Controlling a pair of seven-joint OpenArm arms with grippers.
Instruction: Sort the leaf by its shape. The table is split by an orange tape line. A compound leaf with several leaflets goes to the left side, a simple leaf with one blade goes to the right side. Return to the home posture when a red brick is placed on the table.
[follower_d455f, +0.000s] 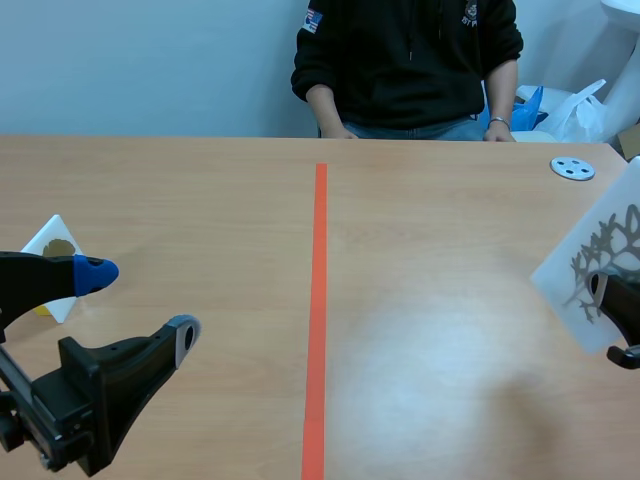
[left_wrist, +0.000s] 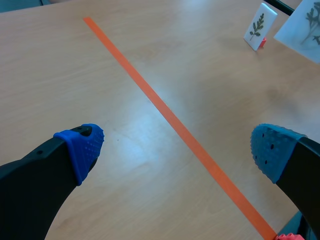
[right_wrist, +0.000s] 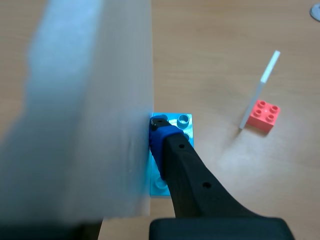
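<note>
Leaf card (follower_d455f: 585, 250), white and printed with a dark many-branched leaf, sits tilted in the right pincer (follower_d455f: 603, 295) at the right edge of the tabletop (follower_d455f: 440, 330), on the right side of the orange tape line (follower_d455f: 318, 300). In the right wrist view the card fills the near side as a pale blur, and one blue pad (right_wrist: 159, 135) presses flat against its face. The other finger is hidden behind the card, so the pincer is pinching the sheet. A blue brick (right_wrist: 172, 150) lies at the card's foot, just under that pad; whether it rests on the wood or hangs above it cannot be told.

Near it, on the same side of the tape, a second card (left_wrist: 259, 27) stands upright on a red brick (right_wrist: 263, 115) and carries a green sprig of several leaflets.

The left pincer (follower_d455f: 140, 303) hovers low over the near left part of the tabletop with its fingers spread wide and nothing between them. Its wrist view looks down on bare wood and the tape running diagonally between the pads. Beyond it, by the left edge, a third card (follower_d455f: 55, 245) shows one brownish rounded blade.

A grey disc (follower_d455f: 572, 168) lies near the far right corner. A person in a black top (follower_d455f: 405, 60) sits behind the far edge.
</note>
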